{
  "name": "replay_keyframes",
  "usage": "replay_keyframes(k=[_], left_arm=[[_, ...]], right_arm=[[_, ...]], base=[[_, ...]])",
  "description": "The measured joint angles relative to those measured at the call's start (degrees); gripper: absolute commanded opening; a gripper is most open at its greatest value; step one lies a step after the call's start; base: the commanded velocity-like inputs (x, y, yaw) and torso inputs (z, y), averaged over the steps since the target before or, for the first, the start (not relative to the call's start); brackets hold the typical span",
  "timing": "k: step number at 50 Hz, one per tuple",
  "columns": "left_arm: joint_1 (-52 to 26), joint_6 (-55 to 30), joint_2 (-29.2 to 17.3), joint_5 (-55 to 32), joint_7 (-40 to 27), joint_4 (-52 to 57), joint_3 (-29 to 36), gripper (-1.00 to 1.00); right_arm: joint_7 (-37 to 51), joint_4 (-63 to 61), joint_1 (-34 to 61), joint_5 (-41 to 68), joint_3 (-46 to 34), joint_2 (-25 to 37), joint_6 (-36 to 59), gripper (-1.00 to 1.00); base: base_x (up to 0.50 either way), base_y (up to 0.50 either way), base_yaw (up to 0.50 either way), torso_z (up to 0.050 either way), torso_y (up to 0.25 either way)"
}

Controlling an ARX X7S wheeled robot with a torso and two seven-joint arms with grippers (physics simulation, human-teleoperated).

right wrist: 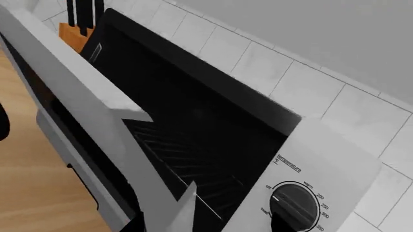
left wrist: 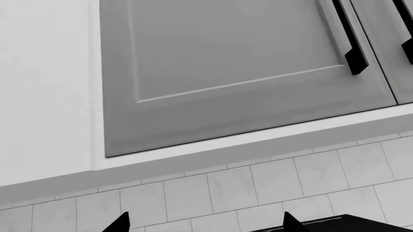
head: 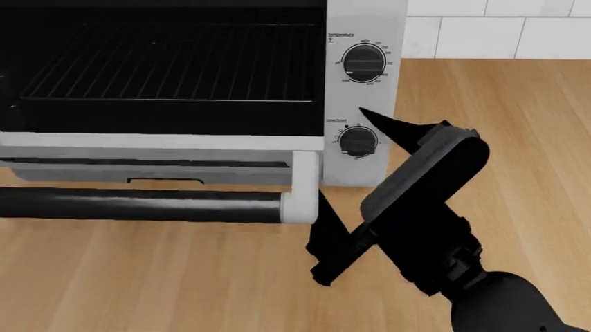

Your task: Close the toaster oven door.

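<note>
The toaster oven point(head: 365, 28) stands on the wooden counter with its black interior and wire rack point(head: 176, 66) exposed. The toaster oven door point(head: 305, 176) hangs open, folded down towards me, with its long black bar handle point(head: 138, 204) along the near edge. My right gripper point(head: 344, 160) is open at the door's right corner, one finger up by the lower dial point(head: 358, 142), the other below the handle's end. In the right wrist view the door point(right wrist: 84, 92) runs diagonally and its corner lies between the open jaws. My left gripper point(left wrist: 205, 223) is open and empty, facing a tiled wall.
Wooden counter point(head: 499, 104) extends right of the oven, with a white tiled wall point(head: 499, 28) behind. A knife block point(right wrist: 72, 30) stands beyond the oven. Grey cabinet doors point(left wrist: 226, 63) with black handles point(left wrist: 351, 43) hang above the left gripper.
</note>
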Motion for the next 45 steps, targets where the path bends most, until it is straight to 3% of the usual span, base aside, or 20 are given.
replay_keyframes(k=[15, 28, 45], left_arm=[[0.51, -0.40, -0.65, -1.11, -0.40, 0.61, -1.83, 1.00], [0.45, -1.01, -1.17, -2.31, -0.99, 1.08, -2.96, 1.00], [1.55, -0.01, -1.97, -3.14, -1.69, 0.95, -3.46, 1.00]], right_arm=[[5.60, 2.87, 2.96, 3.83, 3.80, -10.54, 2.10, 1.00], [13.78, 9.21, 7.34, -0.30, 3.03, -19.17, 6.25, 1.00], [23.27, 20.35, 12.58, -4.81, 3.26, -25.75, 10.20, 1.00]], base=[[0.00, 0.01, 0.00, 0.001, 0.001], [0.00, 0.00, 0.00, 0.000, 0.000], [0.00, 0.00, 0.00, 0.000, 0.000]])
